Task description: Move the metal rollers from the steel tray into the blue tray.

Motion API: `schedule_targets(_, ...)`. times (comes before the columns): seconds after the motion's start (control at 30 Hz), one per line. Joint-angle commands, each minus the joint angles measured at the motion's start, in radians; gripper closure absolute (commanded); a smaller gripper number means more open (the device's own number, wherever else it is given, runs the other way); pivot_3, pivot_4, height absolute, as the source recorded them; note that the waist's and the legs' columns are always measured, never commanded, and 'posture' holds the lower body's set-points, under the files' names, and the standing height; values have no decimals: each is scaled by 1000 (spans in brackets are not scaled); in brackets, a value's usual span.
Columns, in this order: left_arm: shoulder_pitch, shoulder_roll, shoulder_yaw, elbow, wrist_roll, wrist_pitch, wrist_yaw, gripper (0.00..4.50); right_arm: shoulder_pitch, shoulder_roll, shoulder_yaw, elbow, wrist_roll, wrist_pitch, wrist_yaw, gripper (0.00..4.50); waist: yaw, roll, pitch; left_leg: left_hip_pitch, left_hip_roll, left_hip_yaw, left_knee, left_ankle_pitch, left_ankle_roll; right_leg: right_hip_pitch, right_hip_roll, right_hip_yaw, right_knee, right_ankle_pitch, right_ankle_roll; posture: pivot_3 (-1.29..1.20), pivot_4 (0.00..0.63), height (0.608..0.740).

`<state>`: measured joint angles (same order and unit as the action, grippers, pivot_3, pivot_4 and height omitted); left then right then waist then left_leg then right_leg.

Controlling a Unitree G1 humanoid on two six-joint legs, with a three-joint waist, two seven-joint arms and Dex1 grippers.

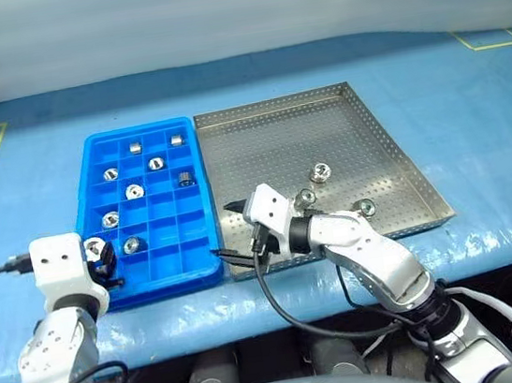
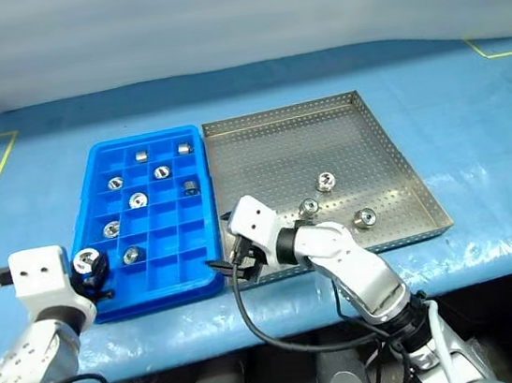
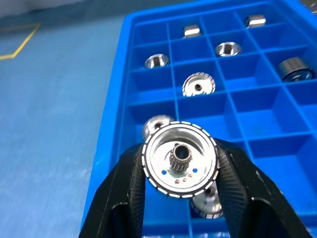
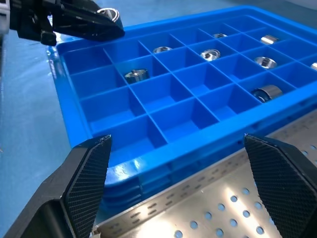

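The left pincer point(image 3: 179, 198) is clamped on a metal roller point(image 3: 180, 159), its two black fingers point(image 3: 130, 191) pressing the ribbed rim from either side, and it holds the piece over the near left corner of the blue tray point(image 1: 208, 271). Eight other rollers lie in separate compartments of that tray, one of them point(image 1: 132, 246) in the near rows just beside the held piece. The right pincer point(image 4: 176, 186) stands wide apart with nothing between its fingers, poised above the seam where the blue tray touches the steel tray point(image 1: 391, 141). Three rollers are left on the perforated floor, the nearest point(image 1: 321, 173) a little apart from the two farther ones. Both trays rest side by side on the blue surface point(image 1: 473, 116).
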<state>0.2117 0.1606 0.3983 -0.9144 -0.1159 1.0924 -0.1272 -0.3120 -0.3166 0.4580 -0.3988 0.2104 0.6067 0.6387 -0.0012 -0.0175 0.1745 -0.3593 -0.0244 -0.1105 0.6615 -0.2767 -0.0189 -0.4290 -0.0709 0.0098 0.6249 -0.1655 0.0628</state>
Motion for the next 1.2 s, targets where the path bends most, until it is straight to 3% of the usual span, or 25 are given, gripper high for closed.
schedule_targets(0.03, 35, -30, 22, -64, 11, -6, 34, 2800, -24, 13, 6, 10, 5, -44, 29, 0, 7, 0, 0, 0, 0, 0, 0, 0, 0, 0, 0, 0, 0, 0, 0, 156, 150, 740)
schedule_targets(0.33, 96, -81, 8, -28, -10, 5, 53, 2800, -23, 22, 19, 18, 10, -57, 66, 0, 18, 0, 0, 0, 0, -1, -1, 0, 0, 0, 0, -1, 0, -1, -2, 159, 150, 740)
schedule_targets(0.47, 76, -65, 6, -25, -30, 17, 41, 1441, -8, 18, 4, 3, 9, -47, 50, 0, 16, 0, 0, 0, 0, -1, -1, 0, 0, 0, 0, -1, 0, -1, -2, 128, 150, 740)
schedule_targets(0.6, -46, -34, 28, -46, -109, -1, -20, 112, 35, -3, -36, -39, 11, -23, 19, 0, 18, 0, 0, -1, 0, -2, -1, 0, -1, 0, 0, -2, 0, -1, -2, 84, 150, 740)
schedule_targets(0.77, -193, 102, -41, 34, -173, -24, -126, 50, 90, -31, -97, -86, 14, 7, -25, 0, 4, 0, 0, -1, 0, -1, -1, 1, -2, 0, 0, -2, 0, -1, -2, 30, 150, 740)
schedule_targets(0.93, -396, 204, -248, 272, -163, -121, -210, 50, 155, -66, -166, -134, 2, 31, -78, 0, -11, 0, 0, -1, 0, -2, 0, 1, -2, 0, 0, -3, 1, -1, -2, -68, 150, 740)
schedule_targets(1.2, -638, 153, -503, 666, -107, -322, -286, 50, 261, -91, -235, -219, -7, 69, -165, 0, -61, 0, 0, -1, 0, 0, -1, 1, -1, -1, 0, 0, 0, 1, 1, -180, 150, 740)
